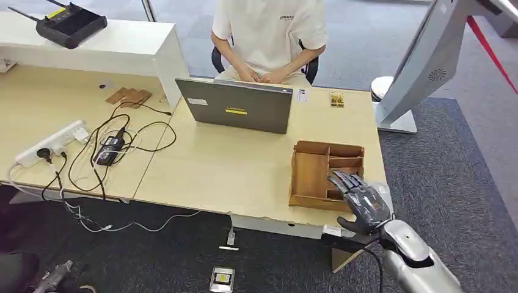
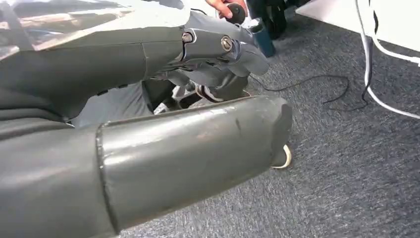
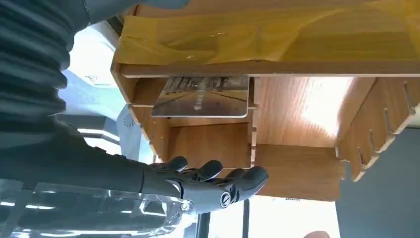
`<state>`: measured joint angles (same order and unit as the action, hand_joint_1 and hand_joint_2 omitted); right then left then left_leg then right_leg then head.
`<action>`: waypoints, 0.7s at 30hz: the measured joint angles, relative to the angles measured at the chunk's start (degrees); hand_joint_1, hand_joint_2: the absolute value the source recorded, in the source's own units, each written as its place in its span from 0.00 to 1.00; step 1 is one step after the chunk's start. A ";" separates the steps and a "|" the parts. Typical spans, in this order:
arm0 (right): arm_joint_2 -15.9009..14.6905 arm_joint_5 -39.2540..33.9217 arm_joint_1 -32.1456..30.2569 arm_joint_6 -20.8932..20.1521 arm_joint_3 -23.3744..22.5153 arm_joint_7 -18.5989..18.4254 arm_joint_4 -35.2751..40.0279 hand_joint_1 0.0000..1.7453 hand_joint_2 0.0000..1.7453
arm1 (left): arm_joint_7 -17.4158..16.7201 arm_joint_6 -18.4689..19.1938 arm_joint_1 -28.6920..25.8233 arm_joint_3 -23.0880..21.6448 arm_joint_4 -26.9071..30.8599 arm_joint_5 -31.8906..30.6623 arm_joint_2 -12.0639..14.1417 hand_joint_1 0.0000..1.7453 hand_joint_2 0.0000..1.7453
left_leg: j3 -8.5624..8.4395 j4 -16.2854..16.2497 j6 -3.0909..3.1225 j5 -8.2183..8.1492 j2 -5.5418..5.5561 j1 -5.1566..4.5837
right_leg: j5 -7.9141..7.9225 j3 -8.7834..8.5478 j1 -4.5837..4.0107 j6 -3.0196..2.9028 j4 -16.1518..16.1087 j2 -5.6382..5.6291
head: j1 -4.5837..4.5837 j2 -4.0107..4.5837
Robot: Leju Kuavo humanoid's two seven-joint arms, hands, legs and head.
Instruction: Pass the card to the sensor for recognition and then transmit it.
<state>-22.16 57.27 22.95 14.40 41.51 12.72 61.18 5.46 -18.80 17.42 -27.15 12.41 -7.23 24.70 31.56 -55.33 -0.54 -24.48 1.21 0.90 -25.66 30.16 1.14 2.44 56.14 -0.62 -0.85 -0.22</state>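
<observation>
— Wood first: a brown wooden organiser (image 1: pixel 317 172) sits near the right front corner of the pale desk (image 1: pixel 232 165), split into compartments. What is the right hand doing there?

— The right hand (image 1: pixel 361 198) comes up from the near right on its silver arm and hangs over the organiser's near right compartments, palm down, dark fingers (image 1: pixel 342 180) stretched out toward the far left and slightly apart. It holds nothing.

— And the card?

— In the right wrist view the card (image 3: pixel 200 96) stands upright in one of the small compartments, a printed picture on its face, propped against the wooden dividers. The fingers (image 3: pixel 218 171) reach along just beside that compartment and are apart from the card; I see no contact.

— The left hand?

— The left hand (image 2: pixel 213 54) hangs low beside the desk, over grey carpet (image 2: pixel 346 163). Its fingers are stretched out with nothing in them, the thick thumb (image 2: pixel 198 144) lying across the near part of the view.

— Anything else on the desk?

— A grey laptop (image 1: pixel 239 105) stands open, its lid back toward the robot, and a person in a pale shirt (image 1: pixel 269 30) sits behind it at the far side. To the left lie a white power strip (image 1: pixel 52 143) and a tangle of black cables (image 1: pixel 116 146). A grey slanted stand (image 1: pixel 421 67) rises at the far right.
</observation>
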 joint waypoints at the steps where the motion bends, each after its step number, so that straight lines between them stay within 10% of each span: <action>1: 0.05 0.00 0.00 0.00 -0.02 0.00 0.00 0.00 1.00 | 0.00 0.00 0.00 0.00 0.02 -0.06 0.00 0.00 0.00 | 0.00 0.00 0.00 0.00 0.00 0.00 | 0.00 0.00 0.00 0.00 0.00 0.00 | 0.02 0.00; 11: 0.37 0.09 -0.01 -0.07 -0.35 0.00 0.48 0.08 1.00 | -0.28 0.02 0.15 -0.02 0.11 -0.44 0.00 0.00 0.00 | 0.00 0.00 0.00 0.00 0.00 0.00 | 0.00 0.00 0.00 0.00 0.00 0.00 | 0.04 0.00; 12: 0.39 0.11 -0.01 -0.09 -0.35 0.00 0.48 0.96 1.00 | -0.31 0.02 0.15 0.00 0.11 -0.44 0.00 0.00 0.00 | 0.00 0.00 0.00 0.00 0.00 0.00 | 0.00 0.00 0.00 0.00 -0.01 0.00 | 0.00 0.00; 21: 0.66 -0.22 0.02 -1.40 -0.46 0.00 0.46 1.00 1.00 | -0.30 0.20 0.29 0.00 0.11 -0.52 0.00 0.00 0.00 | 0.00 0.00 0.00 0.00 0.00 0.00 | 0.00 0.00 0.00 0.00 0.00 0.00 | 0.02 0.00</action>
<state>-21.51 57.05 22.97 13.01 41.05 12.72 61.64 5.16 -18.60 17.71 -27.15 12.52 -7.76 24.70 31.56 -55.33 -0.54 -24.48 1.21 0.90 -25.66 30.17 1.14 2.44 56.14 -0.62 -0.83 -0.22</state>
